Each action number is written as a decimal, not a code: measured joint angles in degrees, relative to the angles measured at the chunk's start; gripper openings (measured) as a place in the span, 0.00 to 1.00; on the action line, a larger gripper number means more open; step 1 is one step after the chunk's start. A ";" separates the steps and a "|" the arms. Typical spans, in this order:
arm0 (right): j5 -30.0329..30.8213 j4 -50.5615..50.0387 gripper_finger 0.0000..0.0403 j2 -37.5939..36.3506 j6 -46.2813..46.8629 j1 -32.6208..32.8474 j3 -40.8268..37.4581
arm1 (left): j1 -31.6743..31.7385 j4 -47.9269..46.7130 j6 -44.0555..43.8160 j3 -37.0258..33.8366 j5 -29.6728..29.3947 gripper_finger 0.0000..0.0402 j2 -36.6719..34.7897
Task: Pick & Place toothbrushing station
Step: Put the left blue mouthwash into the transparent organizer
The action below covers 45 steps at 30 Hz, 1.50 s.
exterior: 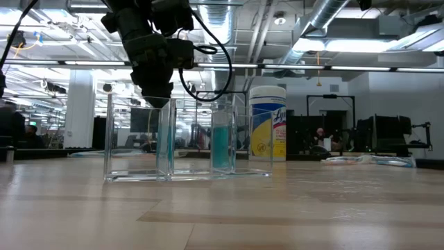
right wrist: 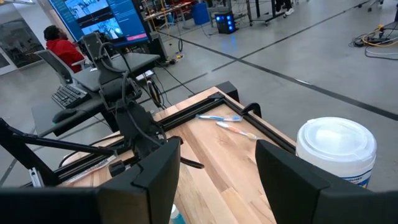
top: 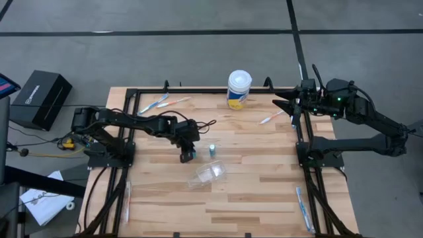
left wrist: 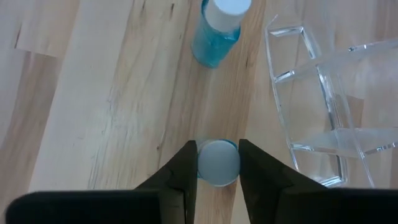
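Note:
My left gripper (top: 188,154) points down at the table's middle, shut on a small blue bottle with a white cap (left wrist: 217,163). A second blue bottle (top: 212,149) (left wrist: 217,28) stands on its base just to the right. A clear plastic organizer (top: 208,175) (left wrist: 329,106) lies nearer the front edge. In the low view the held bottle (exterior: 165,147) and the second one (exterior: 222,142) show through the organizer (exterior: 139,139). My right gripper (top: 291,106) waits open and empty at the far right. My left gripper pinches the bottle's white cap (left wrist: 217,177) between its two fingers (left wrist: 183,174), one on each side. The fingers come from above, pointing down. The bottle stays upright below them; in the low view its base seems to be at table level.
A wipes canister (top: 238,89) (right wrist: 336,149) stands at the far middle. Toothbrushes lie at the far left (top: 162,102) and far right (top: 272,118). More packaged items lie by the front left (top: 127,198) and front right (top: 303,205) frame rails.

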 joint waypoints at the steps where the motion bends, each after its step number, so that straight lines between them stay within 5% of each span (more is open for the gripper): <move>1: -0.02 0.02 0.50 -0.01 0.00 0.00 0.00 | 0.27 -0.57 0.00 0.00 0.00 0.20 -0.29; 15: 0.13 3.43 0.50 -0.01 0.00 -0.04 0.00 | 1.21 -7.91 -0.70 12.30 -0.10 0.20 -7.73; 32: 0.17 3.48 0.50 -0.01 0.96 -0.02 0.00 | -13.23 -11.25 -3.64 20.70 0.81 0.20 -0.22; 45: 0.13 3.53 0.50 0.01 1.09 -0.02 0.00 | -16.21 -9.73 -1.99 20.70 -0.75 0.20 6.38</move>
